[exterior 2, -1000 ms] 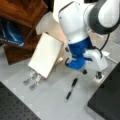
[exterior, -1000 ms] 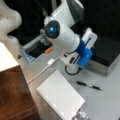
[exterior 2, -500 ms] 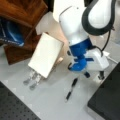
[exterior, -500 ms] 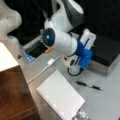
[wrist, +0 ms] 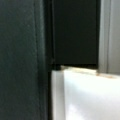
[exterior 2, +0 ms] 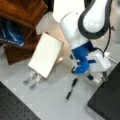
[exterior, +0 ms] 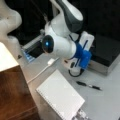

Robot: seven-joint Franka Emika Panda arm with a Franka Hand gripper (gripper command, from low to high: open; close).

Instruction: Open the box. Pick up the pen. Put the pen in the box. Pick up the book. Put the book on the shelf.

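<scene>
The gripper (exterior 2: 96, 77) sits low at the box's (exterior: 110, 58) front edge, its blue-and-white body pressed close to the lid; its jaws are wide open (the wrist view shows only dark lid and a pale surface, very near). The box lid lies flat, closed. The pen (exterior: 89, 85) rests on the table (exterior: 107, 105) just in front of the box, free of the gripper. The book (exterior: 61, 97) lies flat beside the shelf (exterior: 13, 97), near the pen. A white cable (exterior: 41, 71) runs past the book.
</scene>
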